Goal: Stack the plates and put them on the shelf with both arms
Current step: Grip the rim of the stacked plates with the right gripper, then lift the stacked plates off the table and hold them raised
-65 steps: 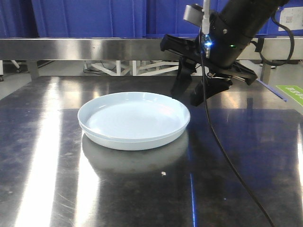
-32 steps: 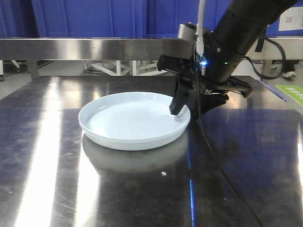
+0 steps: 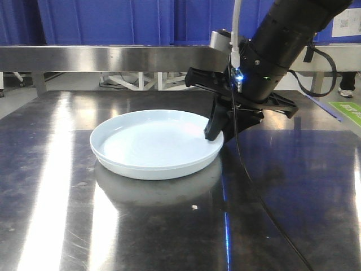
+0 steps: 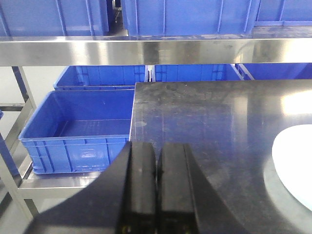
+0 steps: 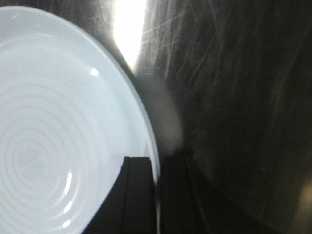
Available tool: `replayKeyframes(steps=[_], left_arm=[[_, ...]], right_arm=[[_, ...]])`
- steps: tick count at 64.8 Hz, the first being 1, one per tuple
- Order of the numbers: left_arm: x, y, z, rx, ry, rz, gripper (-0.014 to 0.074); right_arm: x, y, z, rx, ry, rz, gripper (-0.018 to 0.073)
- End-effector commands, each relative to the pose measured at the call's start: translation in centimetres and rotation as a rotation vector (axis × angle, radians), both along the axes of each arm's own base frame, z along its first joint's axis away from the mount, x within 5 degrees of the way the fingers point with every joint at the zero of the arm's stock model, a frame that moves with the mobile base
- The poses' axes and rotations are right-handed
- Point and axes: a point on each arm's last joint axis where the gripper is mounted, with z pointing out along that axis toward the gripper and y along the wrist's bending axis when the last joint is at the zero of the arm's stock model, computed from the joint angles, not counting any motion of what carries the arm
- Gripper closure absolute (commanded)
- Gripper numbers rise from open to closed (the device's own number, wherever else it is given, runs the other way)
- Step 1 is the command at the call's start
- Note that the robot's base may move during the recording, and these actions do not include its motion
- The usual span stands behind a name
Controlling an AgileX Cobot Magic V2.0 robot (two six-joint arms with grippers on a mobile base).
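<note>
Evidently the grasp-for-carrying step is in hand: the pale blue-white, glossy round plates (image 3: 152, 148) sit low near the middle of the dark reflective steel tabletop (image 3: 293, 186). From the front they read as one shape, with only a hint of a seam along the side wall, so I cannot tell whether one or two lie there. The right gripper (image 3: 217, 134) is pinched on the rim at their right edge. In the right wrist view one black finger sits inside the rim and the other outside, with the rim clamped between them. The left gripper (image 4: 157, 146) is held nearly level, out of the front view, well apart from the plates, its fingers pressed together on nothing. The next move, as I judge it, calls for the right arm alone to lift the rim it holds. Then the load can rise level toward the brushed stainless-steel shelf (image 3: 113, 56) behind the table, where big blue plastic crates (image 3: 101, 20) stand. A one-sided lift risks tilting or slipping on so glossy a rim. No brand shows. A white sticker (image 3: 345, 23) on a crate carries a code-like pattern, and a green sign (image 3: 347, 107) at the right edge carries white characters; both are too small to read.
</note>
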Motion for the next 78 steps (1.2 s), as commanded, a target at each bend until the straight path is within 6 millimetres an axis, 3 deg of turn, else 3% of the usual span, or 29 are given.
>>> replayKeyframes(steps=[1, 16, 27, 38, 55, 78], left_arm=[[0.1, 0.0, 1.8, -0.019, -0.112, 0.008, 0.0513], [0.1, 0.0, 1.8, -0.019, -0.112, 0.008, 0.0513], [0.1, 0.0, 1.8, -0.019, -0.112, 0.008, 0.0514], [0.1, 0.0, 1.8, -0.019, -0.112, 0.008, 0.0513], [0.1, 0.0, 1.8, -0.019, -0.112, 0.008, 0.0513], [0.1, 0.0, 1.8, -0.019, -0.112, 0.008, 0.0514]], right_arm=[[-0.1, 0.1, 2.7, 0.037, -0.064, -0.001, 0.0508], [-0.9, -0.5, 6.9, 0.062, -0.205, -0.012, 0.0510], [-1.8, -1.6, 10.8, 0.040, -0.433, -0.032, 0.0510], [-3.7, -3.3, 12.6, 0.065, -0.673, -0.130, 0.0510], [-9.1, -6.5, 12.2, 0.082, -0.939, -0.267, 0.0510], [-17.1, -9.6, 10.8, 0.068, -1.021, -0.277, 0.0510]])
